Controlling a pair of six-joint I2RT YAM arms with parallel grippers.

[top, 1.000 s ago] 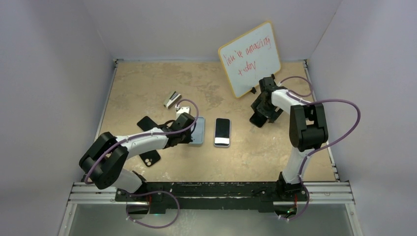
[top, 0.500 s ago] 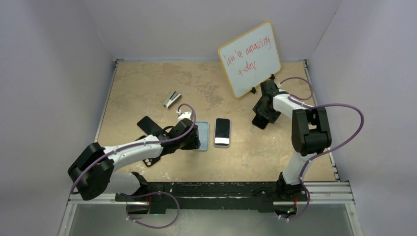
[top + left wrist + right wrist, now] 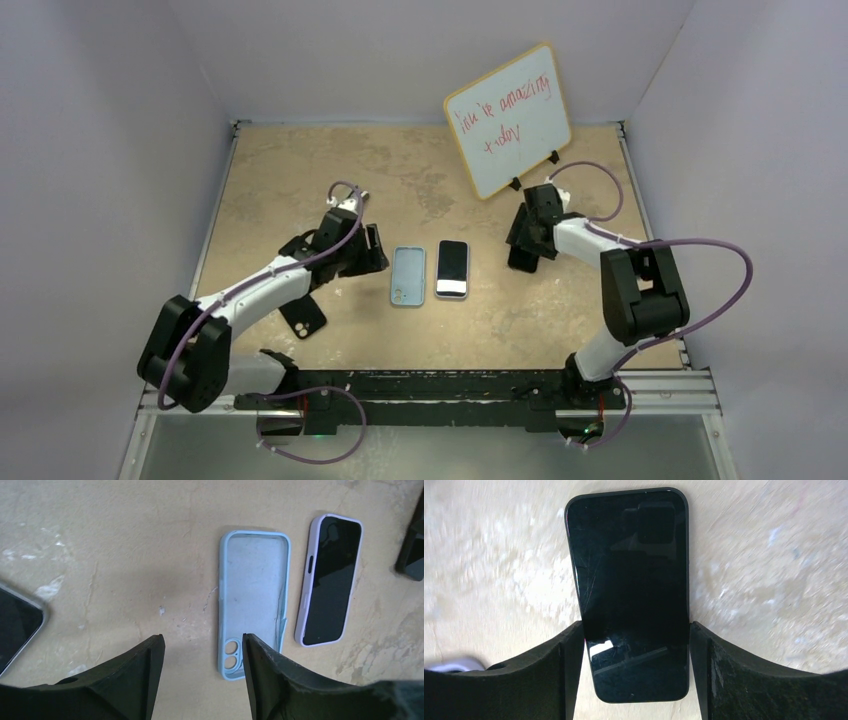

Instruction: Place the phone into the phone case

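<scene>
**A:** What do the jaws on the right have?

**B:** The right gripper [image 3: 636, 630] clasps the black phone [image 3: 629, 570] across its width, one finger on each long edge, screen up. The phone's long axis runs across the way the fingers point.

**A:** And the left?

**B:** The left gripper [image 3: 202, 640] stands parted with nothing between its jaws, just left of the phone case [image 3: 254, 580].

**A:** Which way must the phone go?

**B:** Left and slightly nearer. A lilac-edged phone [image 3: 329, 580] lies between, just beside the case. The right arm carries the phone, and the left is nearer the case.

**A:** How does the case lie?

**B:** Flat on the table [image 3: 300, 170], open side up, long axis near-to-far, camera cutout at the near end. The phone runs roughly the same way. I cannot tell which end holds its camera, and I judge that worth checking before lowering.
</scene>
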